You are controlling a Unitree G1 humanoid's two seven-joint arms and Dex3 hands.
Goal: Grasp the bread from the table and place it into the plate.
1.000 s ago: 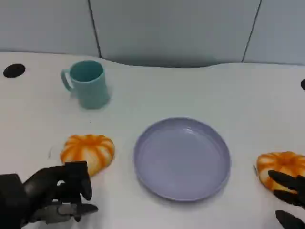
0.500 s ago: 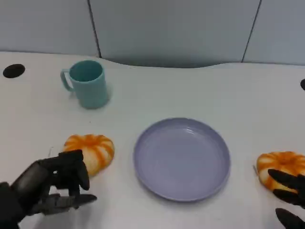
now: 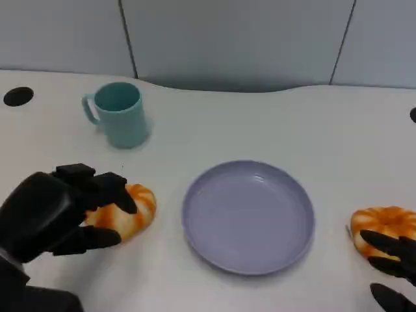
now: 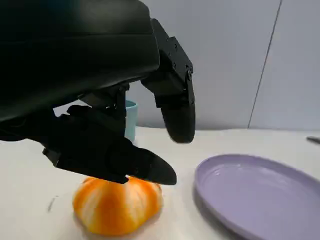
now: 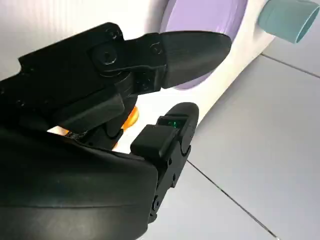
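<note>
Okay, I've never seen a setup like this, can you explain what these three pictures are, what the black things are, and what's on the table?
This is a humanoid robot at a white table. The black shapes are its hands. The wide picture looks down from its head. The other two come from cameras at its wrists, so each looks past its own robot hand.

On the table stand a teal mug and a purple plate, which has nothing on it. An orange-and-white bread roll lies left of the plate, and a second roll to its right.

The left robot hand is over the left roll with fingers spread, and whether it touches is unclear. The right robot hand sits open by the second roll. Neither grips anything yet.
</note>
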